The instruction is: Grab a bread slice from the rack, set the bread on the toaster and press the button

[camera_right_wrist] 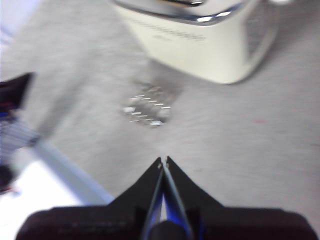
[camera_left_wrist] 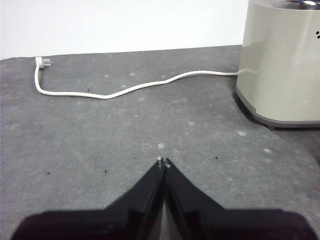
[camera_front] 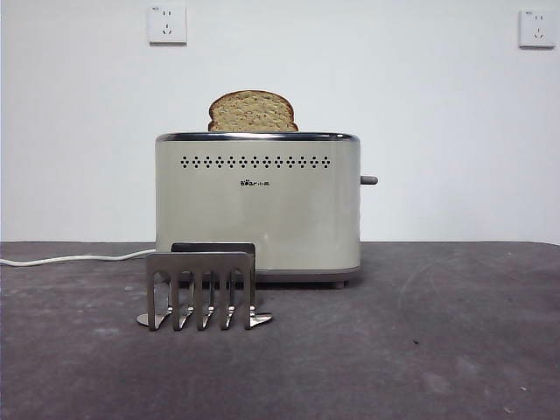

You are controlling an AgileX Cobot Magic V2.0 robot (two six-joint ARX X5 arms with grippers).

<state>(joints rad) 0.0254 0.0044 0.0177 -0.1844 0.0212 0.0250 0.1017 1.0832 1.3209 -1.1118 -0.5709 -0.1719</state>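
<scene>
The slice of bread (camera_front: 252, 112) stands upright in the slot of the cream-and-steel toaster (camera_front: 258, 206), its rounded top showing above the chrome rim. The toaster's lever (camera_front: 368, 180) sticks out on its right side. The metal rack (camera_front: 201, 286) stands empty in front of the toaster. My left gripper (camera_left_wrist: 163, 162) is shut and empty, low over the table to the left of the toaster (camera_left_wrist: 280, 60). My right gripper (camera_right_wrist: 163, 160) is shut and empty, high above the table, looking down at the rack (camera_right_wrist: 147, 107) and the toaster (camera_right_wrist: 200, 40). Neither arm shows in the front view.
A white power cord (camera_left_wrist: 120, 87) runs from the toaster across the grey table (camera_front: 420, 350) to a plug (camera_left_wrist: 42, 62) at the left. Two wall sockets (camera_front: 167, 24) sit on the white wall behind. The table's edge (camera_right_wrist: 70, 172) shows in the blurred right wrist view.
</scene>
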